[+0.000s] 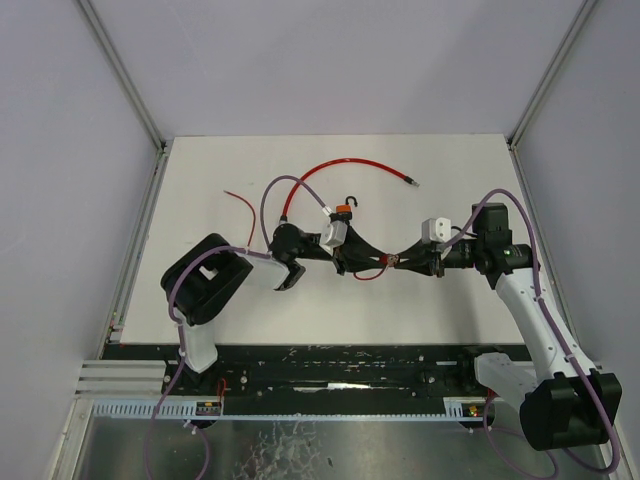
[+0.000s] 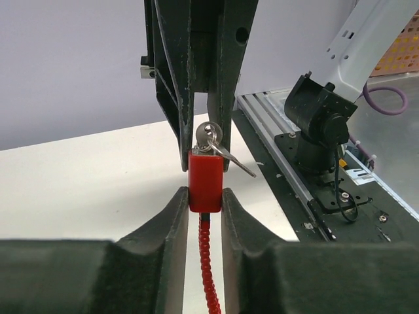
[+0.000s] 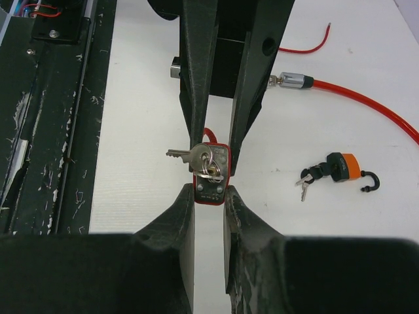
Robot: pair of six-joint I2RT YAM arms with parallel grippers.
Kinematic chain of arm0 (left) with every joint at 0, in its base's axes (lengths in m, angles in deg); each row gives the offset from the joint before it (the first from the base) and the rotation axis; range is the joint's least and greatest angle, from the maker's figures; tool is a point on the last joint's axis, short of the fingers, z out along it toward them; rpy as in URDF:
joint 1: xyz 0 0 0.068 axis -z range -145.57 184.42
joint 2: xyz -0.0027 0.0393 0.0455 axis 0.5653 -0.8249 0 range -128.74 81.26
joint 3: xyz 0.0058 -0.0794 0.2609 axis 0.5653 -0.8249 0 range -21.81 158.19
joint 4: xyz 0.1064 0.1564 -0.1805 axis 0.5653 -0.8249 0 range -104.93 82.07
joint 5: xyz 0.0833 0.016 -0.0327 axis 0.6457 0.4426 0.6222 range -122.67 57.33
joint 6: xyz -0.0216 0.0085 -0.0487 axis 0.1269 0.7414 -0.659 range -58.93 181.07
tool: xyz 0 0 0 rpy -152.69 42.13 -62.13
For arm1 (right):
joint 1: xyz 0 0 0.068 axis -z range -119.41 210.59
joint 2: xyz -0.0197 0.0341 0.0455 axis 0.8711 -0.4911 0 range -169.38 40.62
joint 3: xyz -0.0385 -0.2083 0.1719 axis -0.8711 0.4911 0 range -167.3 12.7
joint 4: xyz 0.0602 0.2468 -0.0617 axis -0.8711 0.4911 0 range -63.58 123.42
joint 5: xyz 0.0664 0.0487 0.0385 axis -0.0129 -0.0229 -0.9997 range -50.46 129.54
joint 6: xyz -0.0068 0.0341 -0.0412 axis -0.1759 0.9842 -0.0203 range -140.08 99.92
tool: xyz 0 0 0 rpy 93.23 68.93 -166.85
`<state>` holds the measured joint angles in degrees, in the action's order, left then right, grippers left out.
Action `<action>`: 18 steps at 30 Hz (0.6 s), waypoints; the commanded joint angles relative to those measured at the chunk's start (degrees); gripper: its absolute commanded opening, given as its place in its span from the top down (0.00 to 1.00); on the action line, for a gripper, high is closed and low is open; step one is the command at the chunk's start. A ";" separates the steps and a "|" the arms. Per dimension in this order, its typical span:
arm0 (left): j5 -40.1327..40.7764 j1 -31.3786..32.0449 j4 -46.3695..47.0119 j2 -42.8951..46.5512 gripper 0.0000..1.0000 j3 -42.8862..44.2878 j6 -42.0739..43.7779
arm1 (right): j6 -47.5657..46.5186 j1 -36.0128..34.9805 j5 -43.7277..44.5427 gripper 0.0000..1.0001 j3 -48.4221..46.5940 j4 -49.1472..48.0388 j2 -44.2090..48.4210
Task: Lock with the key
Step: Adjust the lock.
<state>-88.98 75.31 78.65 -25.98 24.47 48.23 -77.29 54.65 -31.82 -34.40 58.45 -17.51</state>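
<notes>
A small red lock (image 2: 205, 180) is held off the table between both grippers, in the middle of the top view (image 1: 390, 261). My left gripper (image 2: 205, 196) is shut on the sides of its body, and a red coiled cable (image 2: 208, 268) hangs from it. My right gripper (image 3: 211, 193) is shut on the lock's keyhole end (image 3: 213, 186). A silver key (image 3: 219, 169) sits in the keyhole, and a spare key (image 3: 182, 154) on the same ring sticks out to the side. The right gripper's fingers (image 2: 230, 98) show above the lock in the left wrist view.
An orange padlock (image 1: 345, 209) with small keys (image 3: 304, 190) lies on the white table behind the grippers. A long red cable (image 1: 340, 165) arcs across the back, ending in a metal plug (image 1: 412, 183). A thin red wire (image 1: 243, 208) lies at left. The black rail (image 1: 350, 365) runs along the near edge.
</notes>
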 commanded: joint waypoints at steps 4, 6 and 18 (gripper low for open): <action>-0.43 0.03 4.60 -0.93 1.00 2.40 -1.12 | 2.42 0.05 -2.18 0.93 -1.55 -1.70 0.53; -0.18 -0.01 4.94 -0.89 1.00 2.49 -1.79 | 3.02 0.05 -2.45 0.81 -1.15 -2.27 0.43; 2.08 0.16 5.35 0.34 1.00 2.28 -3.33 | 12.25 -0.31 -3.46 0.53 2.07 -11.37 -0.91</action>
<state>-88.57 75.31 78.70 -26.46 25.35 45.59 -69.25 54.74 -33.26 -33.06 51.79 -17.81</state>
